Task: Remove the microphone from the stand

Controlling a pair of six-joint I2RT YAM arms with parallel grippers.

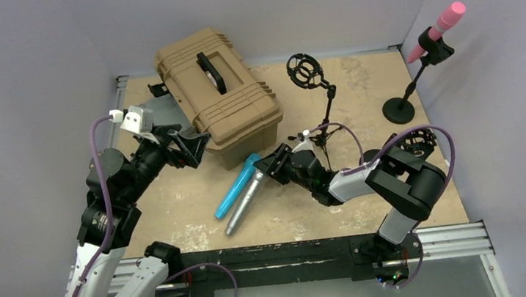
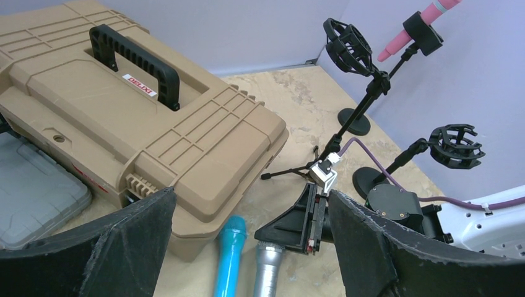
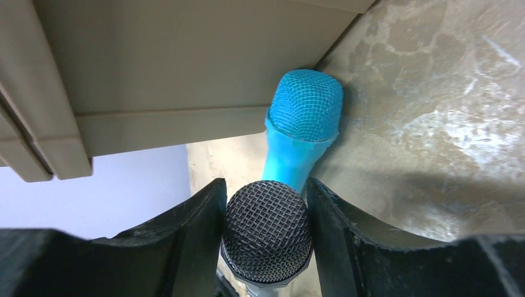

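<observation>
Silver mesh-headed microphone (image 1: pixel 245 203) lies on the bench (image 1: pixel 177 202), clasped by the right tool (image 1: pixel 263 168); left tool (image 1: pixel 197 145) gapes empty; pink plastic microphone (image 1: pixel 443 24) sits unremoved in its black stand (image 1: pixel 415 82).

Fingers (image 3: pixel 186 238) clasp the grey microphone (image 3: pixel 266 232), blue microphone (image 3: pixel 303 124) beyond.

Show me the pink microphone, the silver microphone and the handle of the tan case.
pink microphone (image 1: pixel 450 17): top external view, on its upper body above the clip.
silver microphone (image 3: pixel 266 232): right wrist view, on its mesh head.
case handle (image 1: pixel 211 73): top external view, on the middle of the black grip.
</observation>
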